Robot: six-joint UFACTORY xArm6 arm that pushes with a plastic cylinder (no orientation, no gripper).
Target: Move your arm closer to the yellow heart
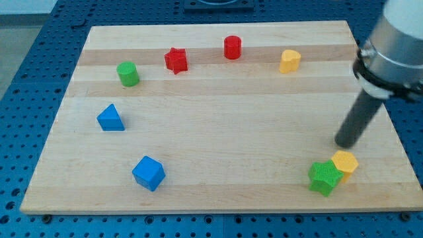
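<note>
My tip [345,143] is the bare lower end of a dark rod. It is a pusher, not a clamp, so it grips nothing, and it touches no block. It rests on the wooden board [218,132], well below the yellow heart [289,61] and somewhat to the view's right of it.

The yellow heart sits near the board's top edge, toward the view's right. Nothing touches it. To the view's left of the heart and slightly higher stands a red cylinder [232,47]. Further left of the heart is a red star [176,60], and further still a green cylinder [128,73].

Far from the heart, down toward the view's lower left, lie a blue triangle [110,118] and below it a blue cube [148,173].

Well below the heart, near the board's lower right corner, a yellow hexagon [345,163] touches a green star [324,177]. My tip stands just above the hexagon, far nearer to it than to the heart.

The board is the only thing holding anything. All eight blocks lie on it.
</note>
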